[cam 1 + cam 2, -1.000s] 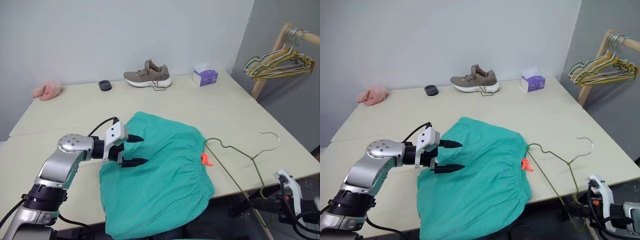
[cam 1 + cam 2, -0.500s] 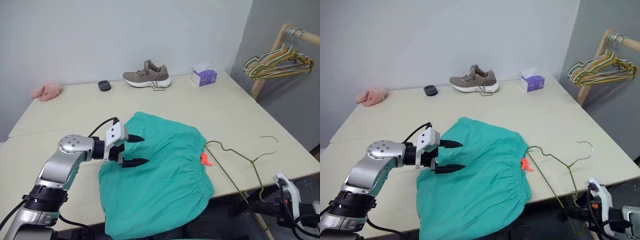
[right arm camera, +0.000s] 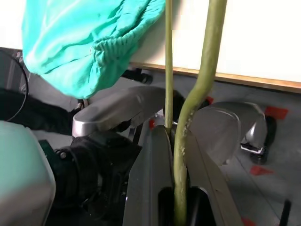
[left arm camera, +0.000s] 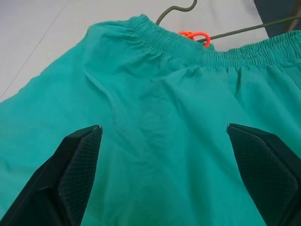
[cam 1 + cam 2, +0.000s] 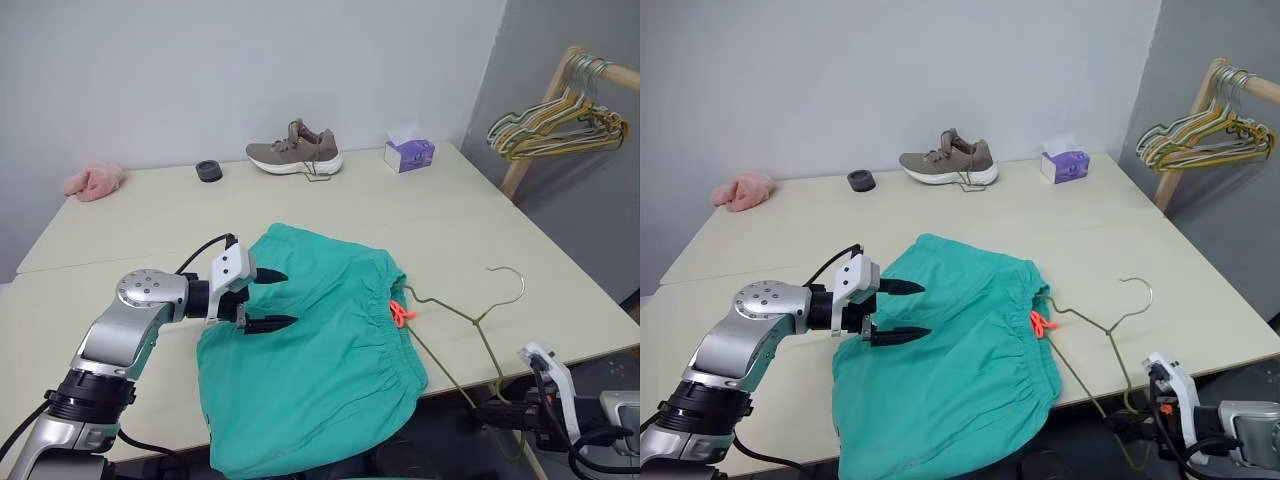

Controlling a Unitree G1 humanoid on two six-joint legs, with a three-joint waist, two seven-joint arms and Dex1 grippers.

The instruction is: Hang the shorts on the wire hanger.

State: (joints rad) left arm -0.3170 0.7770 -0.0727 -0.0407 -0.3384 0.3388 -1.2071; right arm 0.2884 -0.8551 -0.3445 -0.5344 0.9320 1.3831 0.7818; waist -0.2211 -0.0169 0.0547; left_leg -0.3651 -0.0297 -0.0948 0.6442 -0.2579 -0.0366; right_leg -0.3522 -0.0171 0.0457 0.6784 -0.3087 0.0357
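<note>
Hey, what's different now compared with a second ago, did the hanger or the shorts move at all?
The right gripper, shut on the wire hanger, has pulled it leftward: its hook sits nearer the shorts, and the wire end by the orange-red piece has pushed into the waistband, shifting that piece left. The left gripper stays open over the shorts; shoe, tissue box and pink cloth are unmoved.

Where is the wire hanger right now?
In the left eye view the wire hanger lies on the table's right front part, one end at the shorts' waistband, its lower corner off the edge in the shut right gripper.
</note>
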